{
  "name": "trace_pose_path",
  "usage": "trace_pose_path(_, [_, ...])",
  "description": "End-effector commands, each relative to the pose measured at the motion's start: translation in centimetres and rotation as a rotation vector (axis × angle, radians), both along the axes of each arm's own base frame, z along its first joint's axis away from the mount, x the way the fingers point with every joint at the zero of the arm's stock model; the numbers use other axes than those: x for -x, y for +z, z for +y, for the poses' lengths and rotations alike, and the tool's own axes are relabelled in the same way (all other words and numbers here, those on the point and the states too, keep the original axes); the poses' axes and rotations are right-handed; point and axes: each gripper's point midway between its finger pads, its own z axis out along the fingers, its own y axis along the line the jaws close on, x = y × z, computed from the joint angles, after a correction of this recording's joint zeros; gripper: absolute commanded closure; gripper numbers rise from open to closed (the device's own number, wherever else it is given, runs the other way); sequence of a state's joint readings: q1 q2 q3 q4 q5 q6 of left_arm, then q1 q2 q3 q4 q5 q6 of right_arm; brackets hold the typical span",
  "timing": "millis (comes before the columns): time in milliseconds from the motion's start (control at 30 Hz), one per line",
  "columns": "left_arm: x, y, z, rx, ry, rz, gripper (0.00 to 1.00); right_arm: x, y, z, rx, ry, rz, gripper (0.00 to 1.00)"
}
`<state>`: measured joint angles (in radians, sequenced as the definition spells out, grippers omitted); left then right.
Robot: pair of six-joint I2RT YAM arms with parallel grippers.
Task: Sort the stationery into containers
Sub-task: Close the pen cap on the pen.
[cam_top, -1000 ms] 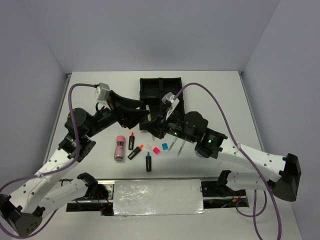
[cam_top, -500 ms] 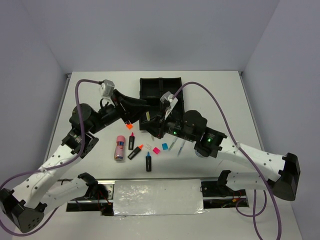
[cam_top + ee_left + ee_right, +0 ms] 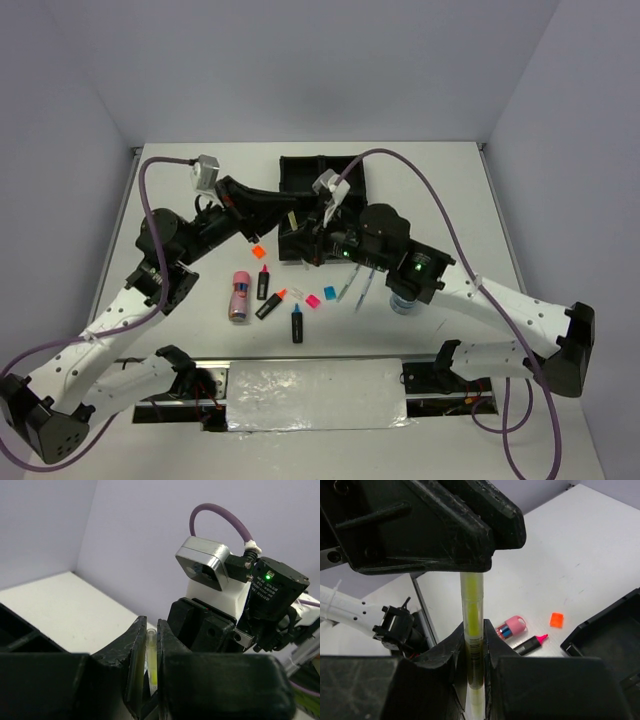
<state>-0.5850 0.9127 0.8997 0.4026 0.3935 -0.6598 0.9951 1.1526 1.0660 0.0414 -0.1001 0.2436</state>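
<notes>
Yellow pen [image 3: 471, 611], left claw [image 3: 151, 630] now gripping, seemingly

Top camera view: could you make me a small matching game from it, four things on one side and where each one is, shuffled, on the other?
Things:
1. yellow pen
2. pink tube
3. orange square
4. black tray

Places:
A. far middle of the table
B. just left of the tray's near corner
C. pinched between the left gripper and right gripper
D. lying flat, leftmost of the loose items

Pairs: 1-C, 2-D, 3-B, 4-A
</notes>
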Motion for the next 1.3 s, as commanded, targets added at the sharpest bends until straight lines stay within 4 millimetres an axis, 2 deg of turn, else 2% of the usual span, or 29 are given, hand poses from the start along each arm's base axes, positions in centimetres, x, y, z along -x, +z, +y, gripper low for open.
trace_pose_path(0, [1.6, -4.1, -1.8, -0.057, -0.114, 0.093, 1.0, -1.8, 11.2, -1.5, -0.199, -0.066, -0.2, 1.0])
trace_pose_path(33, [1.9, -4.8, -2.3, -0.068, -0.117, 0.104, 1.0, -2.1, 13.2, -1.4, -0.222, -0.063, -0.226, 1.0])
trace_pose_path(133, [3.1, -7.5, -3.8, -0.11, -0.159, 0.149, 1.0, -2.8, 16.4, -1.3, -0.252, -0.058, -0.272, 1.0])
trace_pose_path(200, [3.5, -9.4, -4.5, -0.123, -0.171, 0.184, 1.0, -3.3, 17.2, -1.0, -0.252, -0.049, -0.285, 1.0])
trace_pose_path(233, [4.1, -10.8, -5.0, -0.138, -0.191, 0.207, 1.0, -3.1, 18.9, -1.2, -0.279, -0.045, -0.307, 1.0])
trace_pose_path(333, [4.1, -11.7, -5.1, -0.143, -0.172, 0.227, 1.0, -3.0, 20.3, -1.1, -0.289, -0.028, -0.321, 1.0])
trace_pose_path(367, [3.8, -11.9, -4.8, -0.152, -0.147, 0.236, 1.0, -3.0, 20.0, -1.0, -0.284, -0.023, -0.318, 1.0])
trace_pose_path(400, [3.7, -11.6, -4.6, -0.162, -0.132, 0.215, 1.0, -3.1, 18.8, -0.8, -0.264, -0.021, -0.305, 1.0])
trace_pose_path(433, [3.6, -10.0, -4.1, -0.149, -0.108, 0.182, 1.0, -3.4, 17.7, -0.7, -0.249, -0.028, -0.29, 1.0])
trace_pose_path(500, [1.9, -9.9, -2.6, -0.187, 0.029, 0.206, 1.0, -3.5, 15.5, -0.6, -0.223, -0.029, -0.262, 1.0])
trace_pose_path(533, [1.2, -7.5, -1.6, -0.162, 0.095, 0.188, 1.0, -3.9, 12.0, 0.0, -0.171, -0.025, -0.213, 1.0])
trace_pose_path(567, [0.3, -6.9, -0.8, -0.165, 0.164, 0.2, 1.0, -3.9, 10.4, 0.1, -0.148, -0.022, -0.187, 1.0])
trace_pose_path(600, [-1.2, -7.5, 0.8, -0.196, 0.288, 0.249, 0.93, -3.8, 7.1, 0.2, -0.106, -0.015, -0.137, 1.0])
trace_pose_path(633, [-1.8, -5.3, 1.4, -0.17, 0.336, 0.241, 0.87, -3.8, 5.8, 0.2, -0.098, -0.016, -0.119, 1.0])
trace_pose_path(667, [-2.3, -5.2, 2.0, -0.179, 0.381, 0.256, 0.81, -3.4, 5.2, -0.2, -0.106, -0.02, -0.096, 1.0])
trace_pose_path(700, [-3.0, -4.9, 2.8, -0.181, 0.439, 0.267, 0.7, -3.5, 2.4, -0.3, -0.072, -0.029, -0.058, 1.0])
trace_pose_path(733, [-3.2, -3.5, 3.0, -0.165, 0.457, 0.258, 0.63, -3.9, 1.5, -0.6, -0.066, -0.058, -0.04, 1.0])
trace_pose_path(800, [-3.7, -2.5, 3.7, -0.136, 0.506, 0.277, 0.26, -4.4, -0.5, -1.0, -0.042, -0.095, 0.021, 1.0])
trace_pose_path(867, [-4.6, -1.2, 5.3, -0.098, 0.608, 0.327, 0.02, -5.9, -2.7, -2.0, -0.007, -0.159, 0.086, 1.0])
trace_pose_path(900, [-4.6, 0.7, 6.3, -0.06, 0.647, 0.336, 0.01, -6.6, -3.9, -2.5, 0.01, -0.187, 0.116, 1.0])
trace_pose_path(933, [-5.1, -0.4, 7.4, -0.112, 0.722, 0.383, 0.01, -7.2, -5.2, -3.1, 0.032, -0.206, 0.157, 1.0])
trace_pose_path(1000, [-5.1, 0.2, 8.3, -0.147, 0.766, 0.411, 0.01, -9.8, -7.3, -5.1, 0.048, -0.268, 0.241, 1.0])
trace_pose_path(1033, [-5.1, 1.6, 8.7, -0.148, 0.785, 0.411, 0.01, -10.8, -9.0, -6.2, 0.096, -0.319, 0.296, 1.0])
trace_pose_path(1067, [-4.9, 0.3, 9.7, -0.224, 0.833, 0.438, 0.01, -13.2, -11.4, -8.2, 0.153, -0.434, 0.351, 1.0])
trace_pose_path(1100, [-4.8, 0.6, 10.2, -0.242, 0.849, 0.435, 0.01, -15.0, -10.6, -9.1, 0.166, -0.509, 0.364, 1.0])
trace_pose_path(1133, [-4.6, 0.1, 10.3, -0.275, 0.848, 0.437, 0.01, -15.6, -12.9, -10.9, 0.262, -0.592, 0.436, 1.0])
trace_pose_path(1167, [-4.2, -1.0, 10.7, -0.332, 0.842, 0.434, 0.01, -18.3, -13.8, -12.2, 0.313, -0.701, 0.453, 1.0])
trace_pose_path(1233, [-3.7, -2.3, 10.5, -0.388, 0.809, 0.428, 0.01, -19.3, -16.4, -13.7, 0.422, -0.776, 0.528, 1.0])
trace_pose_path(1267, [-3.2, -3.2, 10.5, -0.433, 0.784, 0.43, 0.01, -20.9, -17.4, -13.6, 0.454, -0.795, 0.548, 1.0])
